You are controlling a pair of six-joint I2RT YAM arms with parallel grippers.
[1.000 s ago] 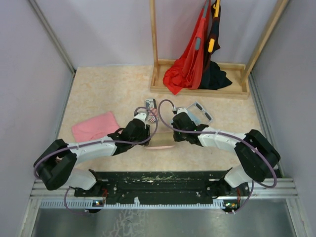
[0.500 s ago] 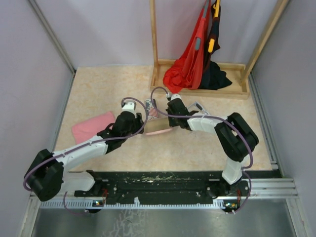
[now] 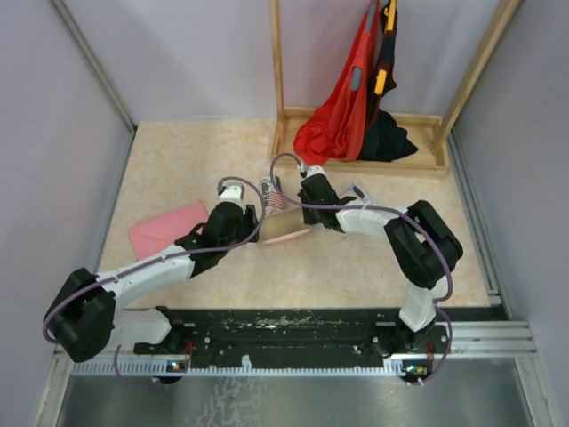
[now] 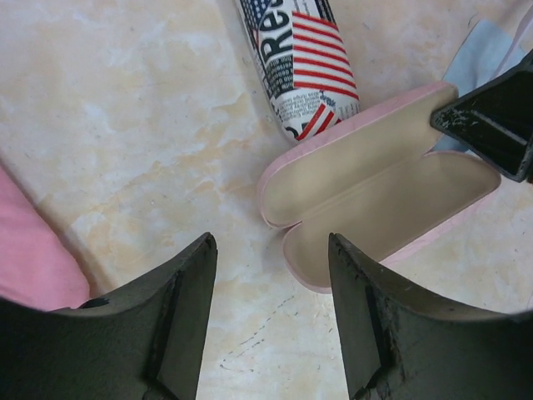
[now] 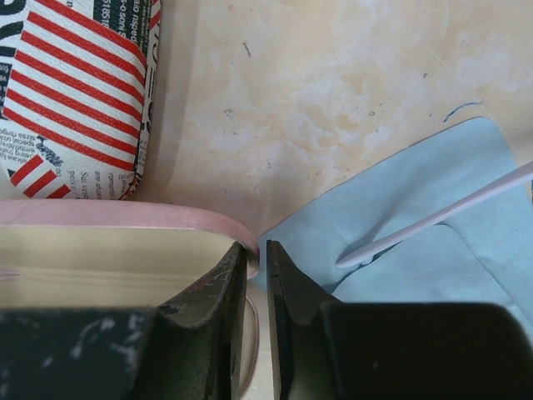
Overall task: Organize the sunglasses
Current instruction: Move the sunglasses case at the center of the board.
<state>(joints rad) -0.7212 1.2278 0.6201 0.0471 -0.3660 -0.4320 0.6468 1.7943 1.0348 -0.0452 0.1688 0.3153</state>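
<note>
The flag-printed case point(image 4: 296, 67) is cut off at the top.

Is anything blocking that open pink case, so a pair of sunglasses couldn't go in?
Nothing lies inside the open pink case; both halves look empty. The right gripper sits at its far end, fingers astride the rim, and the flag-printed case lies just outside the lid. The left gripper hangs open over the near end.
</note>
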